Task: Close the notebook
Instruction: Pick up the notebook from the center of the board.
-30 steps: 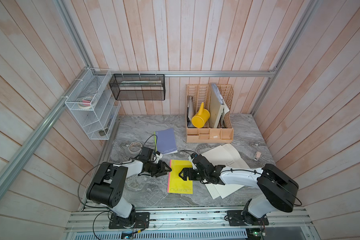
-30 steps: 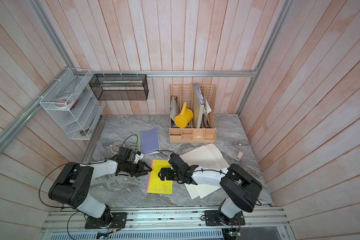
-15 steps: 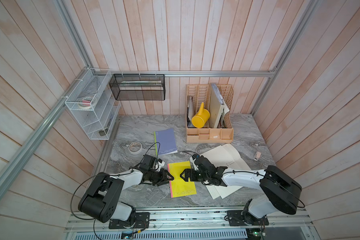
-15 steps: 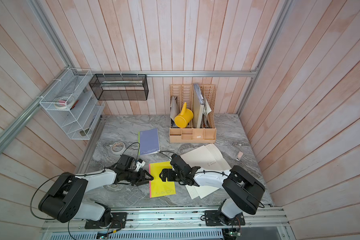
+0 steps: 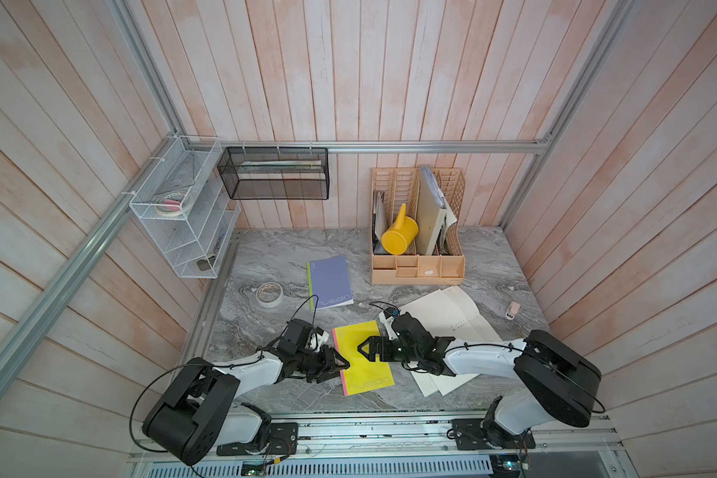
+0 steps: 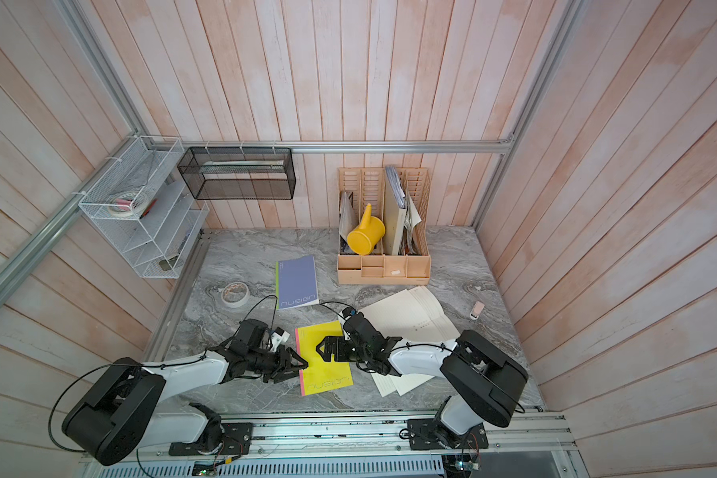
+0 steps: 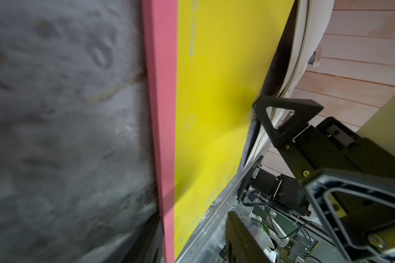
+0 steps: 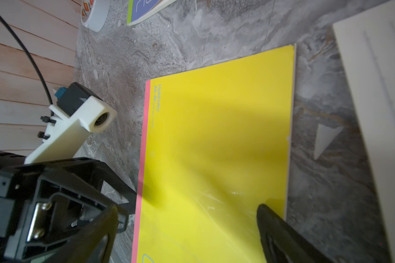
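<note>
The yellow notebook (image 5: 363, 360) lies shut on the surface (image 5: 266, 256), between both sets of fingers. Left fingers (image 6: 294, 364) — spread, empty — sit at its pink spine (image 8: 144, 141), likely bracing it; right fingers (image 8: 281, 227), also spread, rest a tip on the cover (image 8: 214, 136), seemingly flattening it.

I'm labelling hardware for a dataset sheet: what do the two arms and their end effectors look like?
The left arm and right arm match: white link shells between bulky black joint housings, thin black cables looping alongside. The left end effector and right end effector are black, with hollow triangular fingers. A white camera mount sits at each wrist.
</note>
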Robot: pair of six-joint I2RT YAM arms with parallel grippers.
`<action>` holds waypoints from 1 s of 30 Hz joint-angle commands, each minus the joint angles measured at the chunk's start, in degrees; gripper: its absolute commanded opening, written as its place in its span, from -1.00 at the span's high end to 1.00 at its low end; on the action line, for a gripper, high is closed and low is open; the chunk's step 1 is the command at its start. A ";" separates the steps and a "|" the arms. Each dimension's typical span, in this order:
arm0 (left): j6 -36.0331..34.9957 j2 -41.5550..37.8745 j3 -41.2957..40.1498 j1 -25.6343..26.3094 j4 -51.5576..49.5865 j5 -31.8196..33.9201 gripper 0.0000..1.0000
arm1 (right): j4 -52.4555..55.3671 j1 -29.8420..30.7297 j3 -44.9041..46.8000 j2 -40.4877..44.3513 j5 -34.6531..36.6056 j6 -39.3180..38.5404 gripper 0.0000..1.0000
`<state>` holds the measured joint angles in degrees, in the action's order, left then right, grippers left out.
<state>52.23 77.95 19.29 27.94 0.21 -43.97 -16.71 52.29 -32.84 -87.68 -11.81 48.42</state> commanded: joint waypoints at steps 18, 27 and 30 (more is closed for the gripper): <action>10.51 4.43 -11.03 3.09 1.72 15.63 -0.08 | 0.34 0.60 7.25 -7.13 -4.80 5.08 -0.94; 13.03 11.79 -14.97 3.46 25.01 19.00 -0.08 | -3.18 0.71 8.44 -9.98 -5.93 6.16 -0.94; 14.03 12.47 -16.31 3.97 31.53 21.28 -0.02 | -4.35 0.95 9.09 -10.74 -6.29 6.64 -0.95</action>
<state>66.30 85.12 7.29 31.86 39.70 -43.62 -36.23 52.03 -28.45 -93.34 -14.09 51.86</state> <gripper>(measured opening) 0.513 0.971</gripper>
